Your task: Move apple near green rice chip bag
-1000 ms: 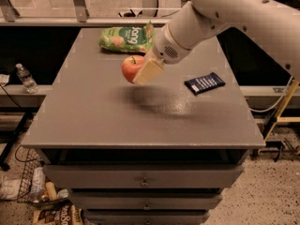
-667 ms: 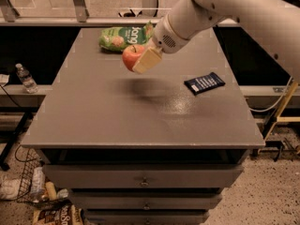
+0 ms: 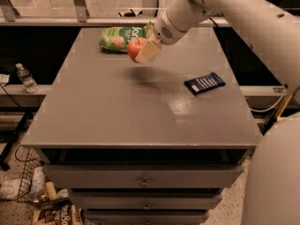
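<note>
The red-orange apple (image 3: 136,48) hangs in the air above the far middle of the grey table (image 3: 117,111), held by my gripper (image 3: 142,52), which is shut on it. One tan finger (image 3: 149,52) covers the apple's right side. The light-green rice chip bag (image 3: 123,37) lies at the table's far edge, just behind and to the left of the apple. The apple's shadow falls on the table below and to the right of it. My white arm reaches in from the upper right.
A small flat dark-blue wrapper (image 3: 204,83) lies on the right side of the table. Drawers (image 3: 143,177) sit under the tabletop. A water bottle (image 3: 26,77) stands on a ledge at the left. Clutter lies on the floor at lower left.
My gripper has carried the apple back towards the far edge, closer to the green rice chip bag. The bag and the blue wrapper have not moved.
</note>
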Available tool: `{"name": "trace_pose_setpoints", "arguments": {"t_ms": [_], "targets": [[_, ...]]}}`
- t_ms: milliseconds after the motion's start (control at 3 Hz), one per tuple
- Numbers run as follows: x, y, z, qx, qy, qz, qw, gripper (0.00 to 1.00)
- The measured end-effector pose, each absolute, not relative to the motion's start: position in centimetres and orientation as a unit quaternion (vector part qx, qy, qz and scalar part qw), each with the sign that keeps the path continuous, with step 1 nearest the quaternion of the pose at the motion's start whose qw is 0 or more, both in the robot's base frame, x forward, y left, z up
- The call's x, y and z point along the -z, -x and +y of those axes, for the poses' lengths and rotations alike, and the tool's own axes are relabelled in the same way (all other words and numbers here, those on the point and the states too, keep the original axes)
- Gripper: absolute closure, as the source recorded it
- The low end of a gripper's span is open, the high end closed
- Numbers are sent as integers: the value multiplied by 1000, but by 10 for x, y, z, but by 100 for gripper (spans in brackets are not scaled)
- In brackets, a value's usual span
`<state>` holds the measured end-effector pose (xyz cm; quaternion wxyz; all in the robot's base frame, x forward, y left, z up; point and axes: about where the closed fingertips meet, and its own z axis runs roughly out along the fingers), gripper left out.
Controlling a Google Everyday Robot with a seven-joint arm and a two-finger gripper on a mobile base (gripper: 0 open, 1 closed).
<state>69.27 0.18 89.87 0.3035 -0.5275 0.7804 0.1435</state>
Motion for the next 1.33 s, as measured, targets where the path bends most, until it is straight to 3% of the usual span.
{"name": "trace_pose_setpoints", "arguments": {"t_ms": [1333], "targets": [[-854, -750, 21, -145, 521, 781, 312, 100]]}}
